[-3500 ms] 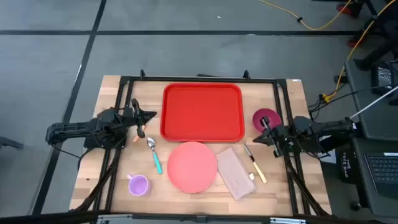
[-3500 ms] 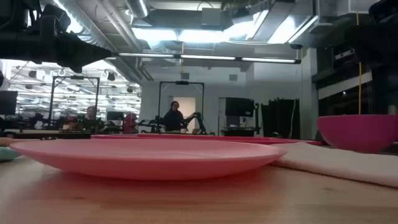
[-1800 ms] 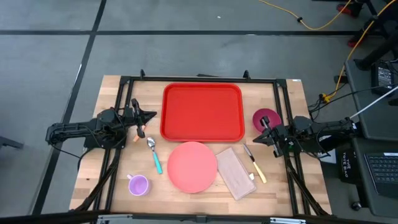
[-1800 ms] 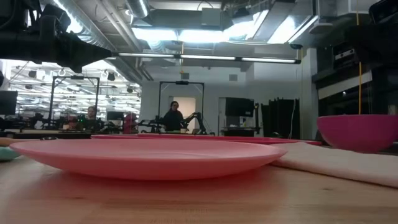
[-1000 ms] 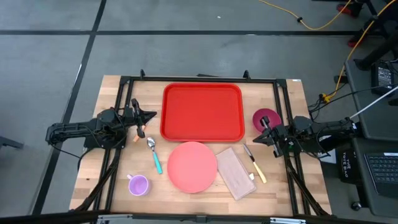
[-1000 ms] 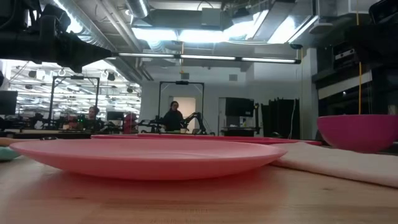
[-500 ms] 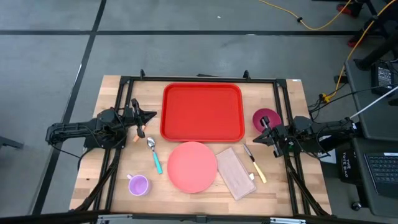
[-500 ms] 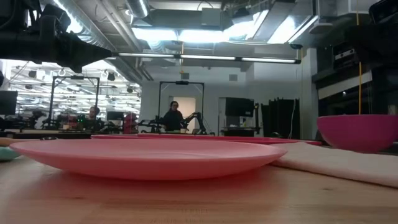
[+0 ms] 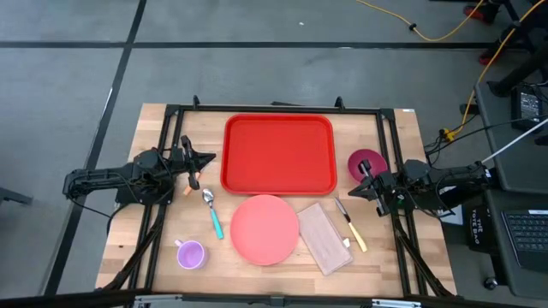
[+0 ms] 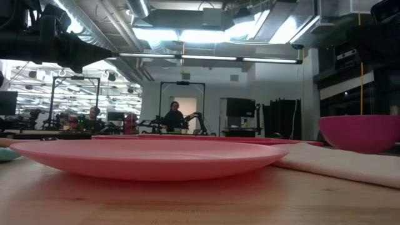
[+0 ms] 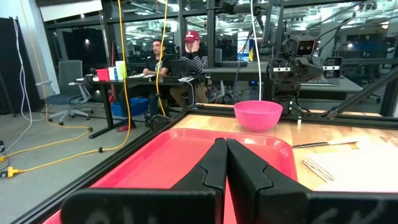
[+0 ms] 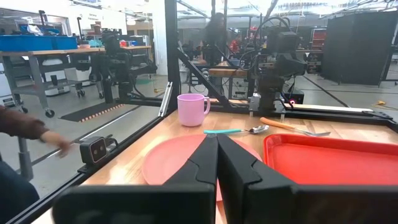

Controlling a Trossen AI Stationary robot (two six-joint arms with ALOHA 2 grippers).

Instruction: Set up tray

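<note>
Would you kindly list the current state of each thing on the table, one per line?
tray: empty, flat
pink plate: empty
bowl: upright
mug: upright
napkin: flat
left gripper: shut, empty
right gripper: shut, empty

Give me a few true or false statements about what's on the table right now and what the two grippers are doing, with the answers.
1. The tray has nothing on it. True.
2. The pink plate sits on the tray. False: it lies on the table in front of the tray.
3. The left gripper is shut and holds nothing. True.
4. The right gripper holds the pink bowl. False: it is shut and empty, near the bowl.
5. The purple mug stands on the right arm's side. False: it stands on the left arm's side, near the teal-handled spoon.
</note>
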